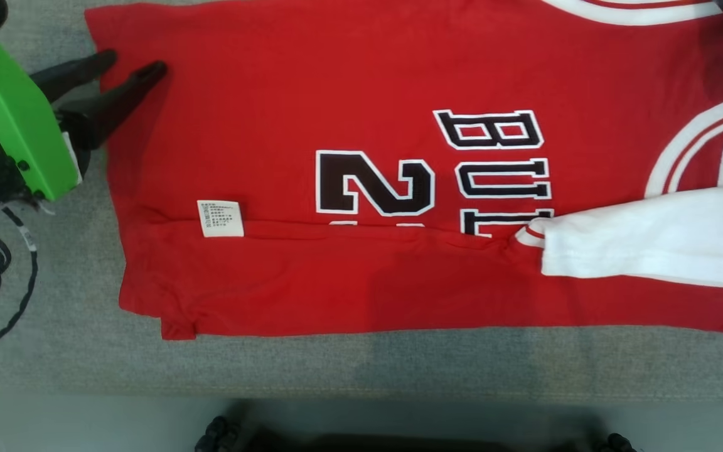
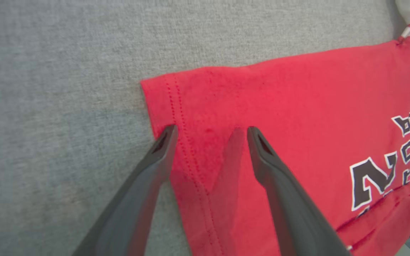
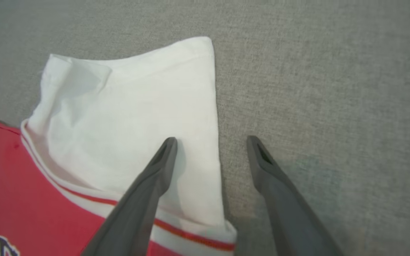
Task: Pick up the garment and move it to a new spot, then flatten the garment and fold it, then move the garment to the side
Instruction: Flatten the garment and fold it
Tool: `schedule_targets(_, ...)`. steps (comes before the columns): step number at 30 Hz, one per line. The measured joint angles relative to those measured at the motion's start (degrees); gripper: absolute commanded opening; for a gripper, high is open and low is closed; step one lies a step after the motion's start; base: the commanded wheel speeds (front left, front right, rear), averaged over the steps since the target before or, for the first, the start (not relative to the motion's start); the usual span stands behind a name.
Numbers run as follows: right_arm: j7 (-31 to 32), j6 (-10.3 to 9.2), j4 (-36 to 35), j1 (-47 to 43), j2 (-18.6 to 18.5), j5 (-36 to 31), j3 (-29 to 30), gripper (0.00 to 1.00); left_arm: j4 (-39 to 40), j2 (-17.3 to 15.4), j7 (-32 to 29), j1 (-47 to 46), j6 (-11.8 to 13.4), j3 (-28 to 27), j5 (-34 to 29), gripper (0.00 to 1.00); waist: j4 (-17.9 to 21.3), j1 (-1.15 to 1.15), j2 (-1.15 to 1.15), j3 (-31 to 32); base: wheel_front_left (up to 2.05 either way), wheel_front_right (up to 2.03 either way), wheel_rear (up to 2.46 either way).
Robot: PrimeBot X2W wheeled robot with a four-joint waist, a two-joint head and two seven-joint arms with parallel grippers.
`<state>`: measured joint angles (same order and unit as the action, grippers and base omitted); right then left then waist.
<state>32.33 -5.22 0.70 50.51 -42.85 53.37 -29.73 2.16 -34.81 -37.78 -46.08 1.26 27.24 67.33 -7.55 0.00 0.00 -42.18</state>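
One garment (image 1: 336, 94), a red jersey with white sleeves, lies flat on the grey bench (image 1: 399, 364), its near long edge folded over and the care label (image 1: 220, 218) exposed; left claw (image 1: 132, 63) released and empty, fingers spread astride the hem corner at the jersey's left end; right claw (image 3: 212, 139) released and empty, astride the white sleeve (image 3: 130, 117) edge, one finger over cloth, one over bare bench.

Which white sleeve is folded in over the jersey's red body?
The near sleeve, lower right in the head view, lying on the red jersey; the other sleeve spreads out on the grey surface by the right gripper.
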Motion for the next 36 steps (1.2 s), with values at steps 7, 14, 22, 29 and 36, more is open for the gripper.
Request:
schedule_targets(7, 0.0, 0.16, 3.7, 5.8, 4.6, -1.1, -1.7, 1.00, -3.7, 1.1, -0.1, -2.7, -0.6, 0.0, -0.1, 1.00, -1.6, 0.00, 0.00, -1.1, 0.00, 0.00, 0.00)
schedule_targets(14, 0.0, 1.05, 8.1, 9.3, 6.4, -2.4, -2.4, 1.00, -6.6, 2.9, -0.2, -5.0, -1.8, 0.5, -0.1, 1.00, -2.1, 0.00, 0.00, -1.3, 0.00, 0.00, 0.00)
schedule_targets(22, -1.5, 1.72, 12.9, 12.4, 8.3, -4.6, -3.1, 1.00, -9.3, 4.6, -0.2, -7.2, -2.9, 0.8, 0.0, 1.00, -2.2, 0.00, 0.00, -1.6, 0.00, 0.00, 0.00)
schedule_targets(29, -2.8, 3.19, 16.0, 14.1, 9.6, -5.1, -4.0, 0.45, -11.5, 5.0, -0.2, -8.2, -4.4, 0.7, 0.0, 1.00, -2.1, 0.00, 0.00, -1.6, 0.00, 0.00, 0.00)
schedule_targets(36, -4.1, 4.41, 19.0, 14.9, 11.1, -5.2, -4.3, 0.22, -13.3, 5.0, -0.5, -9.5, -5.4, 0.8, 0.1, 0.88, -1.5, 0.00, 0.00, -1.6, 0.00, 0.00, 0.00)
